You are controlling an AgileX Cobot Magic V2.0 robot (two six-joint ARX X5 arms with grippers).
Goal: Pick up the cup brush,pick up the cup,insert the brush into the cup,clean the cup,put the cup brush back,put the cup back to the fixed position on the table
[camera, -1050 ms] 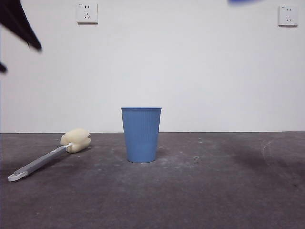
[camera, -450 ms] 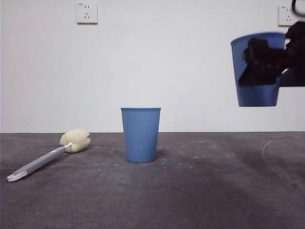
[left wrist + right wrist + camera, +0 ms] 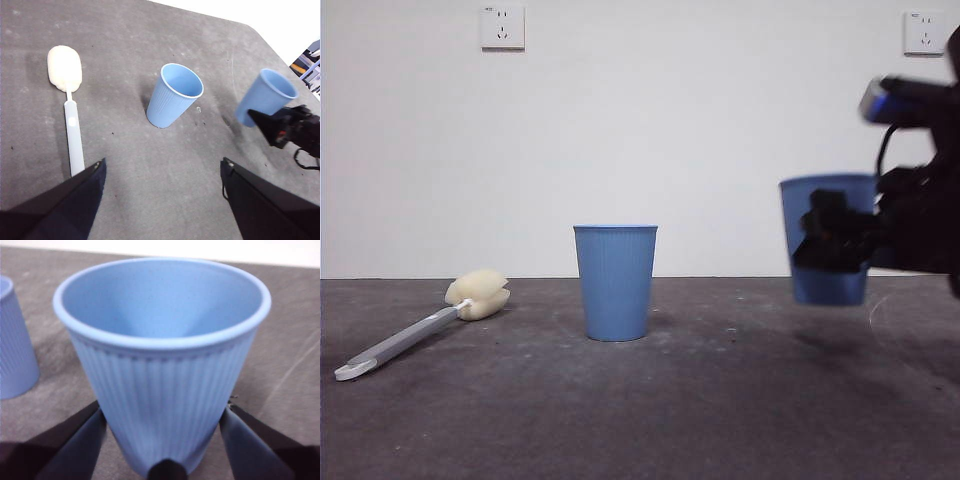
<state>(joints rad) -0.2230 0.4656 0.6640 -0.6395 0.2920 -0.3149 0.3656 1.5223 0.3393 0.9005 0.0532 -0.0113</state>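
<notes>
Held cup: we see the cup [image 3: 827, 240] upright above the surface [image 3: 720, 420], far right.
Right end effector [image 3: 840, 245]: clamped on its sides.
Left end effector [image 3: 162, 172]: jaws wide apart, empty.
Around: second cup [image 3: 615, 282] centre; brush [image 3: 420, 325] lying left.

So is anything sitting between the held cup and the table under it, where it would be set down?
Nothing visible. The right tool holds the blue ribbed plastic cup just above bare dark grey table. The second blue cup stands well to the side, and the sponge-headed cup brush lies beyond it.
</notes>
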